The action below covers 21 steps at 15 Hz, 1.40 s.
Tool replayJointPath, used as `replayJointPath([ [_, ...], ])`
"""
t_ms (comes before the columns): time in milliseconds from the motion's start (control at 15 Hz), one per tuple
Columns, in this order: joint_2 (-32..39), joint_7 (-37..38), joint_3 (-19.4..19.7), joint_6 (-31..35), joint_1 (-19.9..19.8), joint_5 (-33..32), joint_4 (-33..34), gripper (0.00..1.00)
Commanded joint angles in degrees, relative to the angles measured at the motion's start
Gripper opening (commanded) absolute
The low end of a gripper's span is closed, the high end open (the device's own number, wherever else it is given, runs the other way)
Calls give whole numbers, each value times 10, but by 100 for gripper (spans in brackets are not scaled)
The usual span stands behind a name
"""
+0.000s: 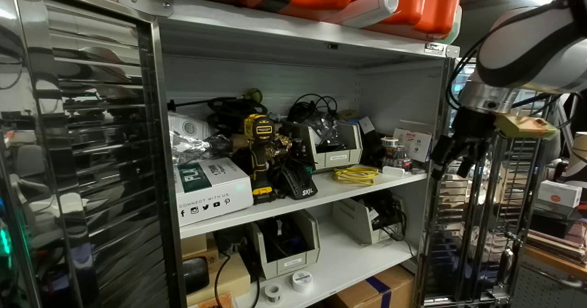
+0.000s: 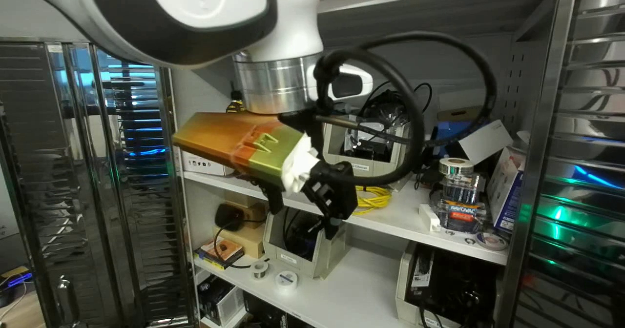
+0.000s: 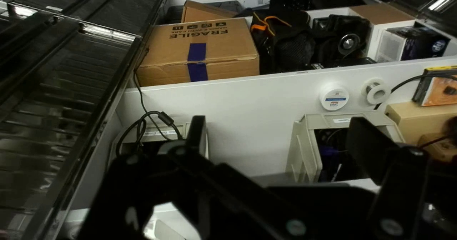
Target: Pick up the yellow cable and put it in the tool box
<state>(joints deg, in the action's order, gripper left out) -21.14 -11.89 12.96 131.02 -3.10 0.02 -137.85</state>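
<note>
The yellow cable (image 1: 355,175) is a flat coil at the front edge of the upper shelf, partly covered by my gripper in an exterior view (image 2: 375,198). It does not show in the wrist view. Three grey bins stand on the shelves: one behind the cable (image 1: 337,159), two on the shelf below (image 1: 291,263) (image 1: 362,225). I cannot tell which is the tool box. My gripper (image 1: 451,173) is open and empty, out in front of the shelves, apart from the cable; it also shows in an exterior view (image 2: 303,220) and in the wrist view (image 3: 276,143).
A yellow-black drill (image 1: 260,156) and a white carton (image 1: 215,198) stand beside the cable's shelf area. Battery packs (image 2: 461,215) and a small white block (image 2: 429,218) sit on the cable's other side. Metal doors (image 1: 477,216) flank the cabinet. Spools (image 2: 286,280) lie on the lower shelf.
</note>
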Motion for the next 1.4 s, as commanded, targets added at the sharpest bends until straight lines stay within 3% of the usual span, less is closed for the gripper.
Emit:
replayJointPath([
  [0, 117, 34, -15, 28, -5, 27, 99, 100],
  [733, 335, 172, -39, 70, -23, 55, 310, 100],
  [1333, 423, 239, -54, 70, -26, 86, 424, 100],
])
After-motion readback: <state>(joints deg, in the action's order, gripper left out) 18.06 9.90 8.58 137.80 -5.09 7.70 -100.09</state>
